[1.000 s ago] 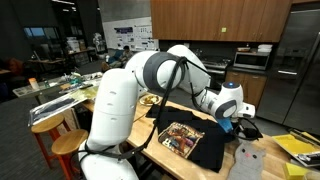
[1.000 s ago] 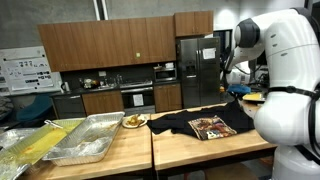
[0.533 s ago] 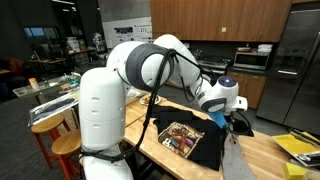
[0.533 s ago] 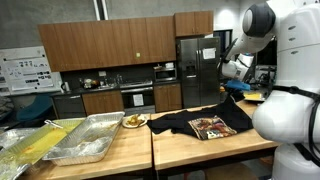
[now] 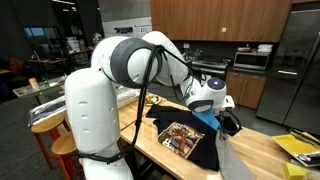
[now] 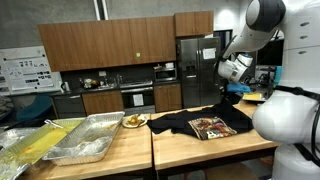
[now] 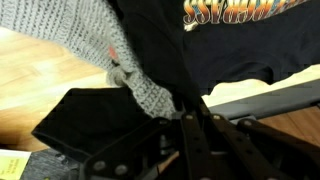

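Where shirt [image 7: 215, 55] meets grey knit [image 7: 75, 40] (edges overlapping), gripper [image 7: 190, 125] sits closed.

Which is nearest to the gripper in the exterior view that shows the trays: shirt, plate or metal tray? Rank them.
1. The shirt, just below the gripper in an exterior view, at the right end of the counter.
2. The plate, mid-counter, left of the shirt.
3. The metal tray, farther left.
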Available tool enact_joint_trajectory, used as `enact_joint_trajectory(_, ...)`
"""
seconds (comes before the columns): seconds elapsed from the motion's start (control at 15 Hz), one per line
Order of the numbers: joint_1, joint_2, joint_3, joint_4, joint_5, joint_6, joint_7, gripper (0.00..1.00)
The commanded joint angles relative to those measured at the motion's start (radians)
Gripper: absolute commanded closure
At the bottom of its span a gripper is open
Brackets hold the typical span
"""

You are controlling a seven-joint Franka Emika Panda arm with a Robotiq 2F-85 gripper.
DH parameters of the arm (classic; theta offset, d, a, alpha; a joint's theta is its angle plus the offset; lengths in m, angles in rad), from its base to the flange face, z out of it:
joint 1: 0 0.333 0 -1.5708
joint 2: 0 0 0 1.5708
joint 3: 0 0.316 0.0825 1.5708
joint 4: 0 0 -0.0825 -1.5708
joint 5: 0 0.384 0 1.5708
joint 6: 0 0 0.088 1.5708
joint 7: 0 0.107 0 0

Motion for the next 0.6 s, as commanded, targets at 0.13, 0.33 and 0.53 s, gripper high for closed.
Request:
enact_joint_trajectory(0.13,0.027,-0.037,0.010,-0.109,-0.116,0.091,-0.037,0.53)
enact_joint_trajectory(0.33,0.035,-0.044,0.011,-0.137,-0.152,0.124,-0.039,0.32)
enact_joint_trajectory(0.53,0.038,-0.054,0.006,-0.161,-0.166,0.171,-0.030,0.12)
